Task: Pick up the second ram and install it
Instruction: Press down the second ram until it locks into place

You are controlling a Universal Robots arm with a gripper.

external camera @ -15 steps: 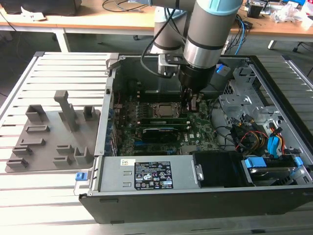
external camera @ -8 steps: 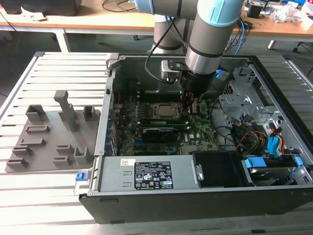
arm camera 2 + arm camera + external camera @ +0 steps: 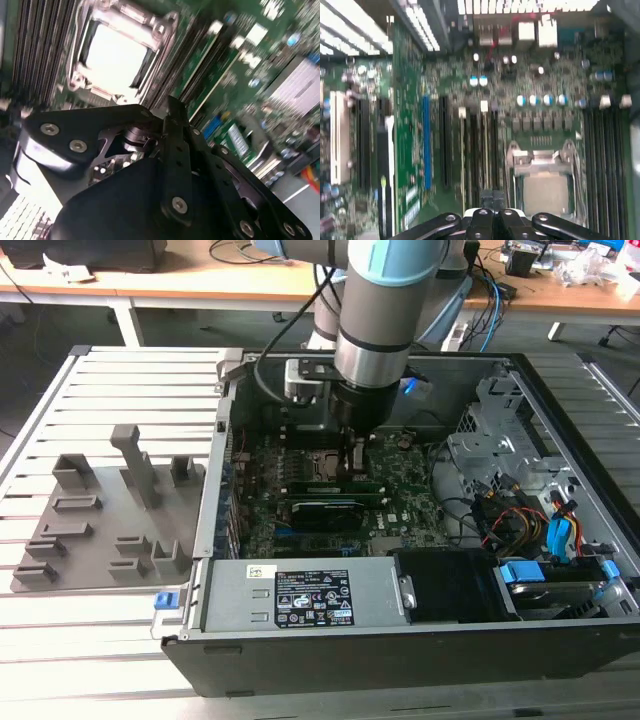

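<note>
The gripper (image 3: 357, 462) reaches down inside an open black computer case (image 3: 420, 660), low over the green motherboard (image 3: 405, 505) and just beside the square silver CPU socket (image 3: 322, 462). Whether the tool is open, closed or clamped on anything cannot be told from these views. In the exterior view the second ram (image 3: 335, 489) appears as a long narrow green stick standing on edge in the memory slots directly under the gripper, on the near side of the socket; whether the gripper touches it cannot be told. In the second wrist view the gripper (image 3: 172, 107) sits next to that green stick (image 3: 212, 70), with the socket (image 3: 117, 55) beyond. In the first wrist view the gripper (image 3: 493, 196) hangs over the dark slot row between a blue slot (image 3: 426, 145) and the socket (image 3: 545, 185). A silver power supply (image 3: 380, 590) at the front of the case carries a black printed label (image 3: 313, 598) and a small white sticker (image 3: 262, 571); their print is too small to read. A grey fixture plate (image 3: 100, 530) lies on the slatted table (image 3: 130, 370) at the exterior view's left.
</note>
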